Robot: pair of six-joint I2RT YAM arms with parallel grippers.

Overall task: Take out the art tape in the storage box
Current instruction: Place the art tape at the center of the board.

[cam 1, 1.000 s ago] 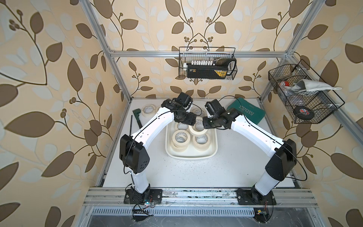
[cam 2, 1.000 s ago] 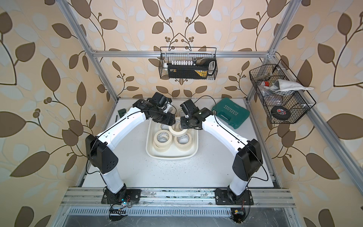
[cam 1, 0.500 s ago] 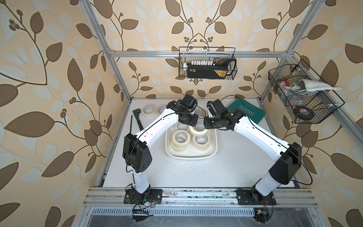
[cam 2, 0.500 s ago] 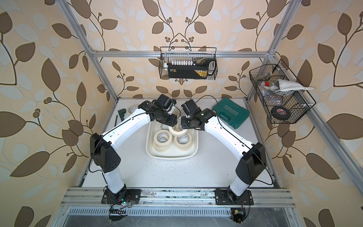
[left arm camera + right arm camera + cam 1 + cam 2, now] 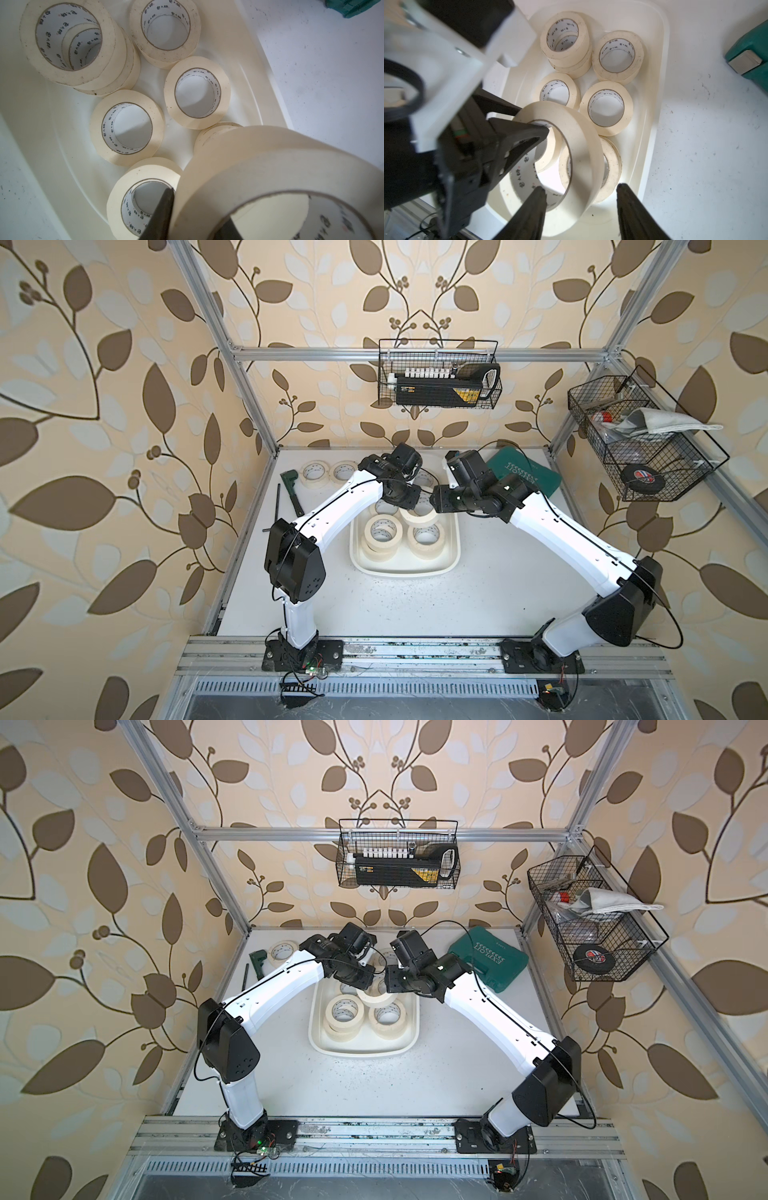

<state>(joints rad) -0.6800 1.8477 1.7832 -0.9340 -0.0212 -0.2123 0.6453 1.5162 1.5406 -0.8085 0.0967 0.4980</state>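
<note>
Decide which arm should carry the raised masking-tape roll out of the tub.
Likely left. The left claw grips the raised roll; the right claw stands open. Removed rolls lie on the left's side.

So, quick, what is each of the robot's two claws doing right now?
Left gripper: closed on the wall of one cream masking-tape roll.
Right gripper: open, straddling that same roll's wall, not clamping it.

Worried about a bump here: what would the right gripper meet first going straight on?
Probably the raised tape roll that the left gripper pinches: its wall stands between the open jaws of the right gripper.
</note>
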